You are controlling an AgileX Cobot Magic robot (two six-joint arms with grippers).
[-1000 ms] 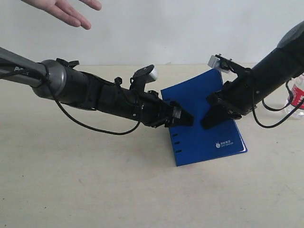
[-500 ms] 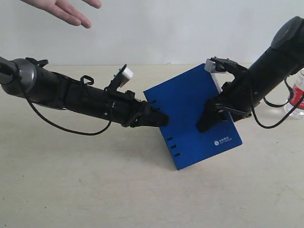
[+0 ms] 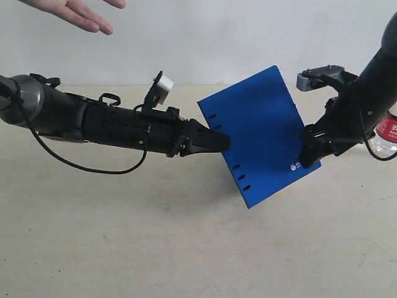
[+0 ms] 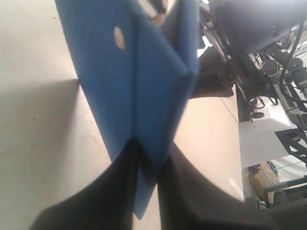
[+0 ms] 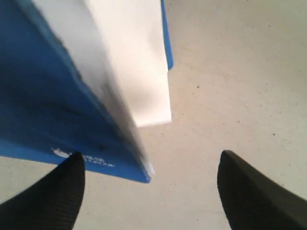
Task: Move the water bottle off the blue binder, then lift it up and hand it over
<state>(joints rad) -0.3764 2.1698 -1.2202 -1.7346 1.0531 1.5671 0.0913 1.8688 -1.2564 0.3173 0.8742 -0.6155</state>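
Left fingers (image 3: pixel 209 141) are clamping the blue binder (image 3: pixel 260 124) at its slotted edge, holding it tilted, clear of the desk (image 3: pixel 124 236). Right fingers (image 5: pixel 53 194) are sitting wide apart by the logo corner, gripping nothing. Water bottle (image 3: pixel 388 133) is sitting on the desk behind the right arm (image 3: pixel 366 93), well off the binder.

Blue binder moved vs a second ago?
Yes. The blue binder has swung upward: its top corner now stands above the far edge of the table; before, it sat below that edge. The left gripper grips its spine edge.
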